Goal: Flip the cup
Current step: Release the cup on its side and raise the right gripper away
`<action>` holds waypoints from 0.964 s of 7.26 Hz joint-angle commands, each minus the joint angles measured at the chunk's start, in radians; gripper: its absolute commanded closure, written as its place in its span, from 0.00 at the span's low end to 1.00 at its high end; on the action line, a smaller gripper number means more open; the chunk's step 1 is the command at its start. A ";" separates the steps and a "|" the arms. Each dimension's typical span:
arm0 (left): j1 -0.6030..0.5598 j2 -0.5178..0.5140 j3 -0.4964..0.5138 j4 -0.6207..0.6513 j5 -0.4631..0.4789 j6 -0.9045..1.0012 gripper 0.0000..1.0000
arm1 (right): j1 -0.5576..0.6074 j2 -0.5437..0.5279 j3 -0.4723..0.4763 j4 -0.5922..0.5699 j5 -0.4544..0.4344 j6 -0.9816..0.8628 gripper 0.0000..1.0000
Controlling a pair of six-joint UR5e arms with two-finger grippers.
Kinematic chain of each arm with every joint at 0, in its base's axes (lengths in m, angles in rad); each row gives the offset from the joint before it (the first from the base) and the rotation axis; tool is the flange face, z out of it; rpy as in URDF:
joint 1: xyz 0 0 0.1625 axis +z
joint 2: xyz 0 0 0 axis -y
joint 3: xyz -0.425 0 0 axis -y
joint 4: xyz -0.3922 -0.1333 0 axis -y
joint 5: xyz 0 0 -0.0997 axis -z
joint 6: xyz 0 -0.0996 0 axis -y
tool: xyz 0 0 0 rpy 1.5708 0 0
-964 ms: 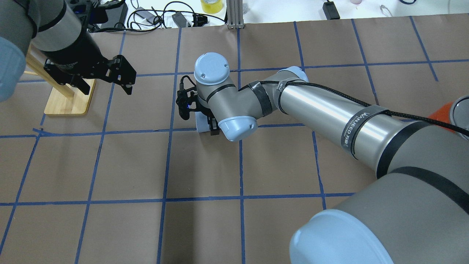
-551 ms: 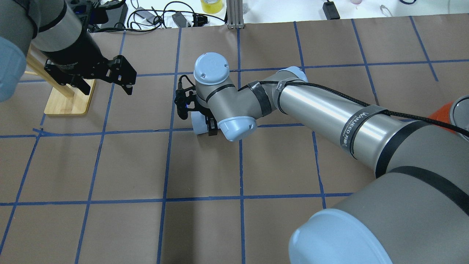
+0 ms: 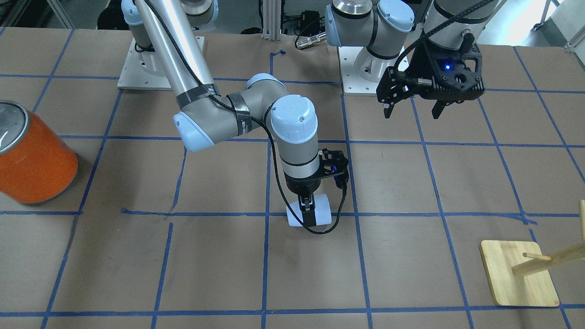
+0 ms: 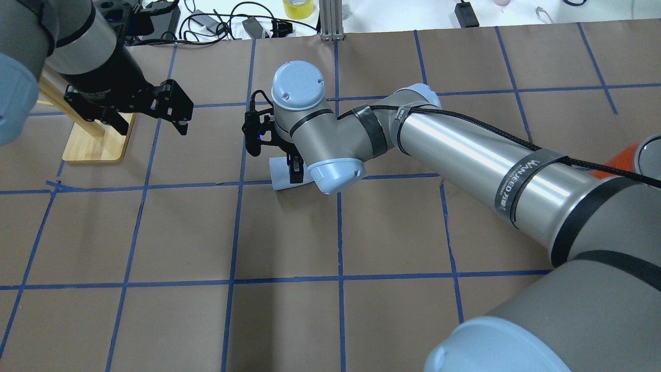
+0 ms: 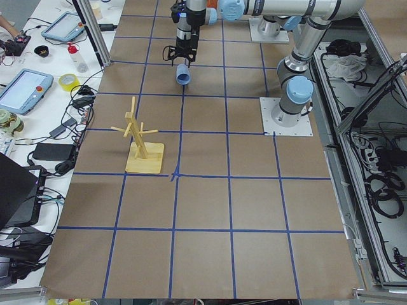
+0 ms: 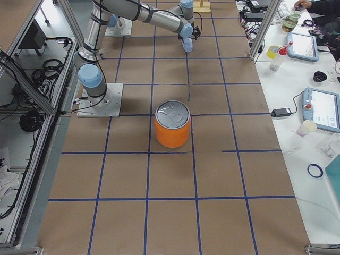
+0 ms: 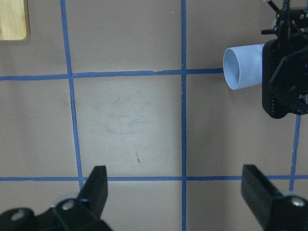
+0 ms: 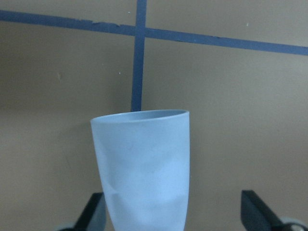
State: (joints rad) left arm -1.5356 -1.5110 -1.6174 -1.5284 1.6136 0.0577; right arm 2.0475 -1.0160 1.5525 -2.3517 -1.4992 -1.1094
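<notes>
Fingers (image 3: 309,214) of the right gripper (image 3: 311,209) are open and rising from the cup (image 3: 322,209), which lies on its side near the bench (image 3: 219,265) centre; the left gripper (image 3: 411,109) hovers aside, fingers apart.

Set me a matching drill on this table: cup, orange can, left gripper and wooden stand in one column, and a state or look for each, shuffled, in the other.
Things
1. cup
2. orange can
3. left gripper
4. wooden stand

States
a. open, holding nothing
b. upright, silver top
c. on its side on the table under the right gripper
d. flat base with pegs sticking out

Pairs: 1-c, 2-b, 3-a, 4-d
</notes>
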 commanded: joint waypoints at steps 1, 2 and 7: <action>0.011 0.000 0.001 -0.002 0.000 0.069 0.00 | -0.015 -0.053 0.011 0.012 -0.076 0.121 0.00; 0.023 -0.001 0.001 -0.009 -0.001 0.071 0.00 | -0.038 -0.082 0.011 0.067 -0.131 0.241 0.00; 0.126 -0.124 -0.175 0.215 -0.417 0.190 0.00 | -0.302 -0.314 0.011 0.483 -0.122 0.689 0.00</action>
State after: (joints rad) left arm -1.4324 -1.5936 -1.7355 -1.4070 1.3203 0.2187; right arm 1.8022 -1.2831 1.5631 -1.9611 -1.6253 -0.5664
